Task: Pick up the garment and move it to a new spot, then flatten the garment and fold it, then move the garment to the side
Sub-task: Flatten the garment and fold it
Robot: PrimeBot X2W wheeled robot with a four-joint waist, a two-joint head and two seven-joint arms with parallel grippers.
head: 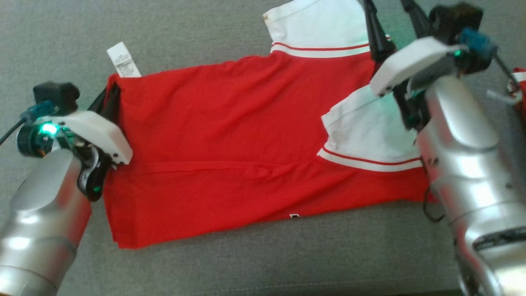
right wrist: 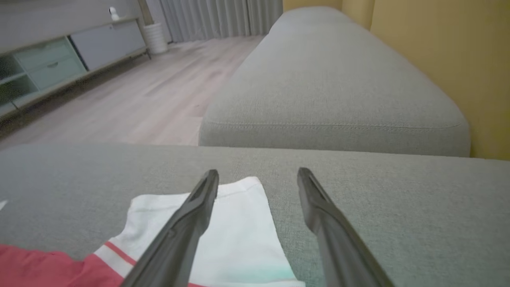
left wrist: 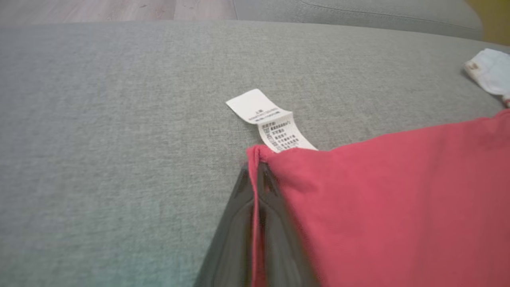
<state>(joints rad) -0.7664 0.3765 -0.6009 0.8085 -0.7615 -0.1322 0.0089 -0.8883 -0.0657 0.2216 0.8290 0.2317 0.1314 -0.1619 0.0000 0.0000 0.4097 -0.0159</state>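
Note:
The red garment (head: 230, 135) lies folded lengthwise on the grey cushion (head: 246, 255), its white sleeves (head: 320, 20) toward the right. Its white care label (head: 123, 59) sticks out at the far left corner. My left gripper (head: 113, 92) is shut on that corner; in the left wrist view the red hem (left wrist: 390, 199) runs between the closed fingers (left wrist: 239, 223), just below the label (left wrist: 271, 123). My right gripper (right wrist: 258, 173) is open above the far white sleeve (right wrist: 239, 239), holding nothing. In the head view its fingers (head: 376, 33) reach past the top edge.
A second grey cushion (right wrist: 334, 87) lies beyond a gap, against a yellow wall (right wrist: 458, 59). Wooden floor (right wrist: 139, 99) and a low cabinet (right wrist: 51, 63) are to the left of it. A small red-and-white thing (head: 518, 88) sits at the right edge.

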